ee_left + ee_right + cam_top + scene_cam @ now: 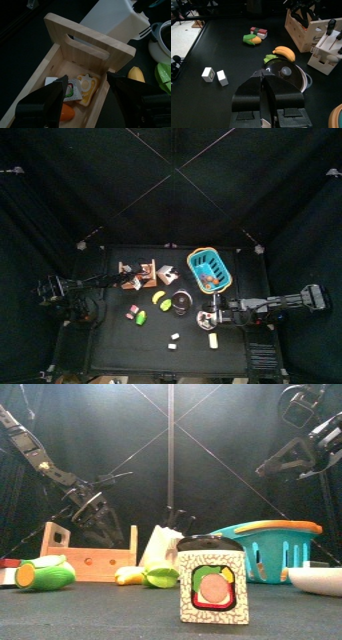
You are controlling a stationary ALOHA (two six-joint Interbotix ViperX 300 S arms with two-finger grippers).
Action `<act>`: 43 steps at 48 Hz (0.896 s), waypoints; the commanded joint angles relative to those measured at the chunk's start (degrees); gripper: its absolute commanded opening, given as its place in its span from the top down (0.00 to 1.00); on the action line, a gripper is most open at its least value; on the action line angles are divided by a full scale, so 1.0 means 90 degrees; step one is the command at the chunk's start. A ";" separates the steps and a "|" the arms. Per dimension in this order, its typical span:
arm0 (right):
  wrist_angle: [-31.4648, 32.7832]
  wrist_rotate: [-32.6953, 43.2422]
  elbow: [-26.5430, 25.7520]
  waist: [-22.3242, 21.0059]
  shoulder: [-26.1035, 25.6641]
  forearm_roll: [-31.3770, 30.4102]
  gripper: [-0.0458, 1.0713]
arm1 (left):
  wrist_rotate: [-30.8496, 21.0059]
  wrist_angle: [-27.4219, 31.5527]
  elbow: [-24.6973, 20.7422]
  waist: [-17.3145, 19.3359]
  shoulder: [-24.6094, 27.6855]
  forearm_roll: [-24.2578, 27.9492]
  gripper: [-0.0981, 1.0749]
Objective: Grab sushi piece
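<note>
Over the wooden caddy (80, 70), the left hand (87, 95) hangs wide open. Right hand (264, 87) is closed, empty, above the bench (238, 55); sushi piece (222, 77) lies nearby, untouched.

I see a patterned carton (214, 581) at the table's front edge, a wooden crate (91, 555) behind-left, and a blue basket (271, 547) toward the right edge.

White sushi piece (207, 74), blue basket (210, 269) w/ orange rim, yellow banana (284, 52)
</note>
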 commanded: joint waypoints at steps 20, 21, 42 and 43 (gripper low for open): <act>-0.0029 0.0000 -0.0059 0.0010 -0.0029 0.0020 0.95 | -0.0010 -0.0088 0.0068 -0.2178 -0.0850 0.0234 0.11; -0.0029 0.0000 -0.0068 0.0010 -0.0020 0.0020 0.95 | -0.0010 -0.0117 0.0059 -0.2324 -0.0840 0.0244 0.11; -0.0029 0.0000 -0.0059 -0.0010 -0.0020 0.0020 0.95 | 0.0000 -0.0508 -0.0645 -0.4082 0.0557 0.0361 0.11; -0.0020 0.0000 -0.0059 -0.0010 -0.0020 0.0020 0.95 | 0.0000 -0.0508 -0.0732 -0.4121 0.0664 0.0361 0.11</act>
